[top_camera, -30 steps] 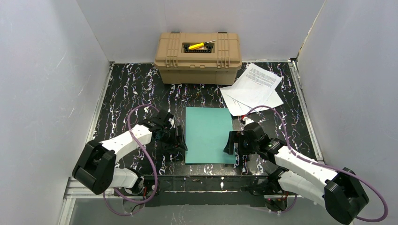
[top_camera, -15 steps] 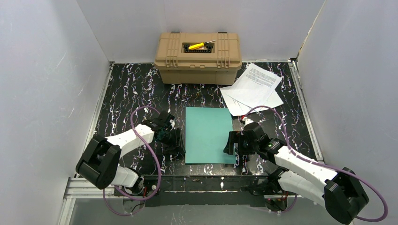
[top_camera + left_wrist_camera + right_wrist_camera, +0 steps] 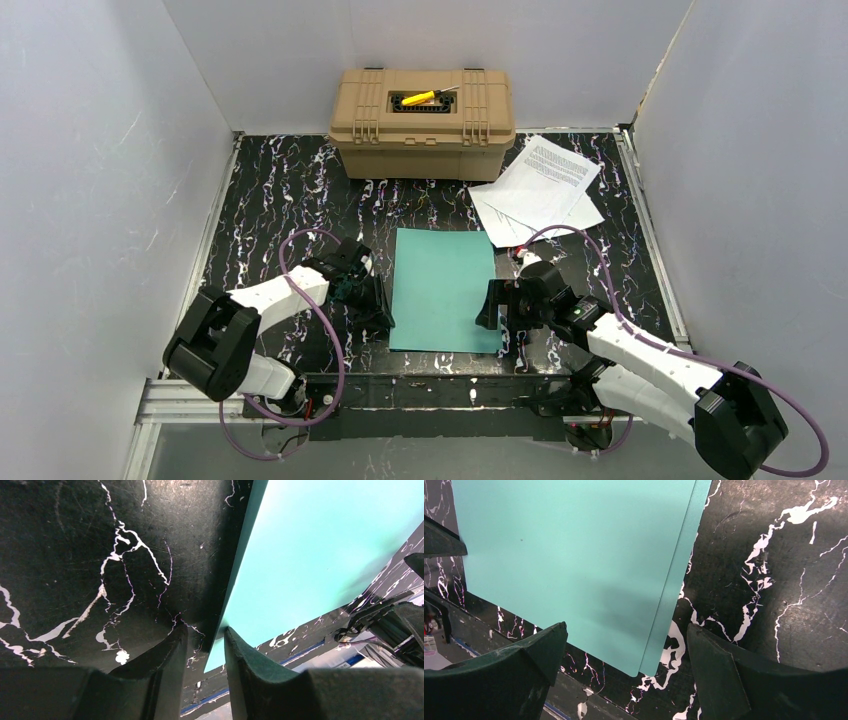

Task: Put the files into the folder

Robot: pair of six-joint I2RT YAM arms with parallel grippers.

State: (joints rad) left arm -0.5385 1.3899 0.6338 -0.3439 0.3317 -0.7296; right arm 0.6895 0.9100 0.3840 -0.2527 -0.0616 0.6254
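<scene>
A closed teal folder [image 3: 445, 285] lies flat in the middle of the black marbled table. The files [image 3: 540, 190], white printed sheets, lie fanned out at the back right, away from both grippers. My left gripper [image 3: 378, 305] sits low at the folder's left edge near its front corner. In the left wrist view that gripper [image 3: 205, 628] has narrowed jaws with the raised edge of the folder [image 3: 320, 545] between them, touching the right finger only. My right gripper [image 3: 497, 305] stands open, and in the right wrist view the gripper [image 3: 626, 626] straddles the front right corner of the folder [image 3: 574, 555].
A tan tool case [image 3: 422, 110] stands against the back wall with a yellow tool [image 3: 420, 97] on its lid. White walls close in the table on the left, right and back. The table's metal front rail [image 3: 440, 385] runs just in front of both grippers.
My left gripper's jaws have narrowed around the folder's left edge, and that edge's front corner has shifted slightly. The right arm has not moved.
</scene>
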